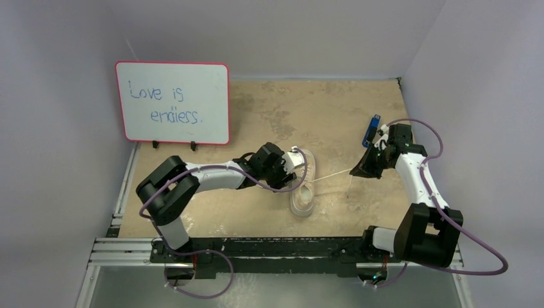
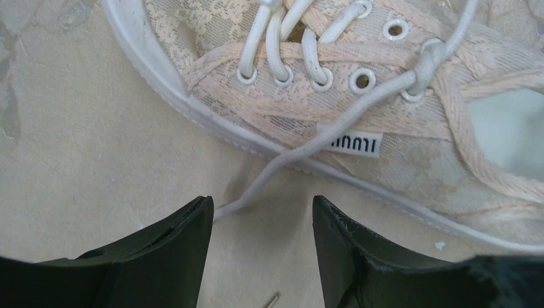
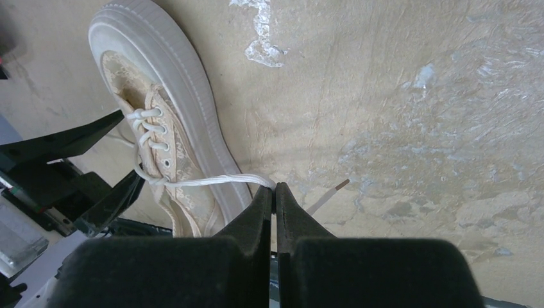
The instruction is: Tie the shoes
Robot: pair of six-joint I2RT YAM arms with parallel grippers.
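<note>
The left arm stretches low toward the right, left gripper spread apart. The right arm bends inward, right gripper pinching a lace.

Whiteboard propped at back left — small blue object far right.

Open tabletop lies beyond the sneaker and along its near side. The lace, taut from the sneaker to the right gripper (jaws pinched on it), bars the gap between them. The left gripper crowds the sneaker's left flank. A whiteboard stands far left, and a blue object lies just beyond the right gripper.
</note>
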